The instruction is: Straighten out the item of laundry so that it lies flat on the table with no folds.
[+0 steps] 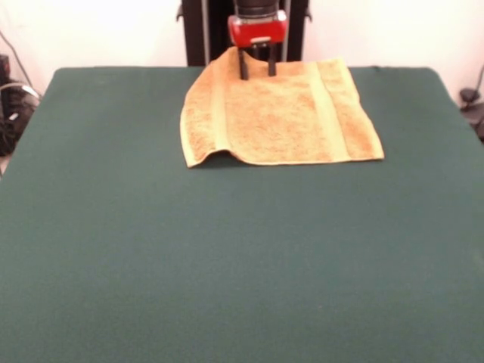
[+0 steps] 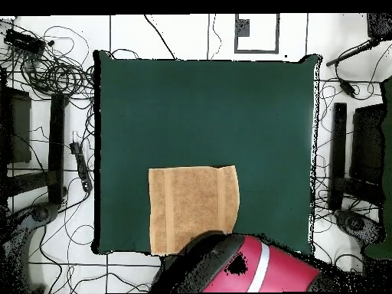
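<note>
The towel is golden-orange terry with two paler woven bands across it. It lies on a plain dark green table. At twelve o'clock, the gripper has black fingers under a red housing.

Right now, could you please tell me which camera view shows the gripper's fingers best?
The front view. There the gripper shows two dark fingers standing apart, tips down at the towel's far edge. In the overhead view the red and black arm covers the gripper, so its fingers are hidden, though the towel's outline on the table is plainer.
</note>
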Available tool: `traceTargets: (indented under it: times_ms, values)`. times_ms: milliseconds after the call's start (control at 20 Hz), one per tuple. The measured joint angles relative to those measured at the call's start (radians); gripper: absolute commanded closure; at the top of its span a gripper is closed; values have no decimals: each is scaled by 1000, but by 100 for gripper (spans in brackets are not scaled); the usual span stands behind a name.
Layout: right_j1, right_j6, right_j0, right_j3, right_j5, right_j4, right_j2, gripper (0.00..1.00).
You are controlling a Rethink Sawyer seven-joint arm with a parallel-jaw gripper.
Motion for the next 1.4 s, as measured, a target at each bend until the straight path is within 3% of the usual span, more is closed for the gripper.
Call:
traceTargets:
  times_ms: [250, 550, 900, 1400]
  values:
    - [-17, 0, 73, 0, 34, 60, -21, 0]
    - [-98, 0, 170, -1, 239, 162, -22, 0]
    - [-172, 0, 182, -18, 469, 181, -20, 0]
    - [-192, 0, 181, -71, 504, 182, -17, 0]
